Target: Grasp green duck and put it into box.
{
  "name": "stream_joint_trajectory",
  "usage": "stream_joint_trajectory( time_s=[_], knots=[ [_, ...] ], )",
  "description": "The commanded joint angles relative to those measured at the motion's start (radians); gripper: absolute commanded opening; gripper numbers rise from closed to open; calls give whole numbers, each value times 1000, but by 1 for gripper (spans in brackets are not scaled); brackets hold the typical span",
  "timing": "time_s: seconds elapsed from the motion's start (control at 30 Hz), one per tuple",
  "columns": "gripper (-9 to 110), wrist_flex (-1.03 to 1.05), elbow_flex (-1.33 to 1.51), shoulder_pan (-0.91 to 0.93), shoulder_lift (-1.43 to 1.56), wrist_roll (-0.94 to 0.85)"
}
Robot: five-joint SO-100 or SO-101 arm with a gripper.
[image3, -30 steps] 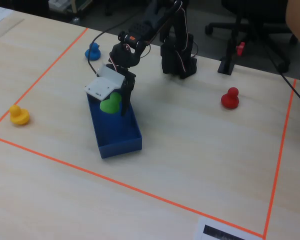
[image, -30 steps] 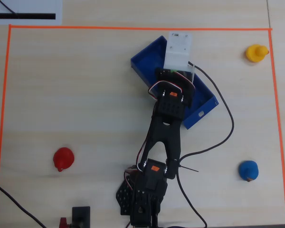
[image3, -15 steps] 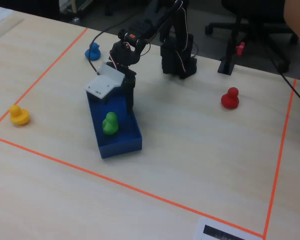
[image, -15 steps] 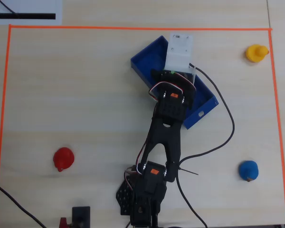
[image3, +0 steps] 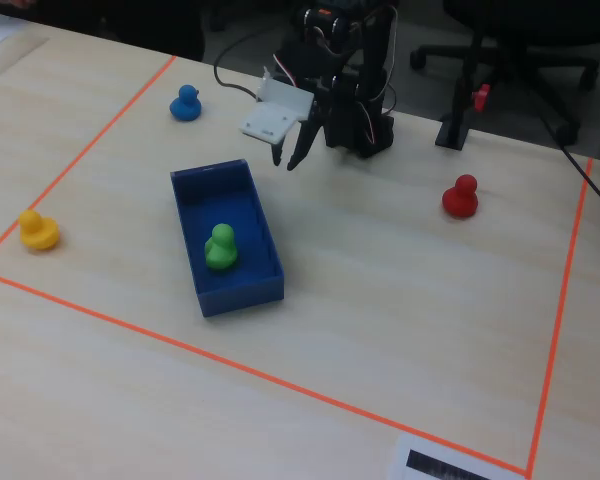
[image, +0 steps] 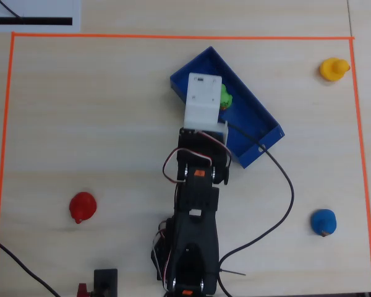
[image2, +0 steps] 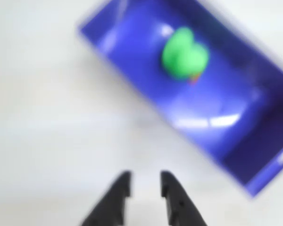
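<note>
The green duck (image3: 220,247) sits upright inside the blue box (image3: 235,295), toward its near end in the fixed view. The wrist view shows the duck (image2: 184,54) on the box floor (image2: 236,94), blurred. In the overhead view the duck (image: 226,98) peeks out beside the white wrist housing, inside the box (image: 253,124). My gripper (image3: 285,163) hangs above the table just beyond the box's far end, apart from the duck. In the wrist view my gripper (image2: 145,181) is open with nothing between the fingers.
A yellow duck (image3: 38,230), a blue duck (image3: 185,103) and a red duck (image3: 461,197) stand apart on the wooden table inside an orange tape border (image3: 280,383). A black cable (image: 284,185) runs from the arm past the box corner.
</note>
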Motion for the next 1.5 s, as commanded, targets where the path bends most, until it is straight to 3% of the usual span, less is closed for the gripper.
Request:
stream_joint_trajectory(
  time_s=[0.0,0.23,0.63,0.93,1.17,1.47],
  knots=[
    [0,66,267,-49,261,-81],
    [0,23,572,-115,491,-87],
    [0,92,807,-138,732,-103],
    [0,215,811,-166,801,-28],
    [7,215,811,-150,802,-26],
    [7,215,811,-150,802,-26]
  ],
)
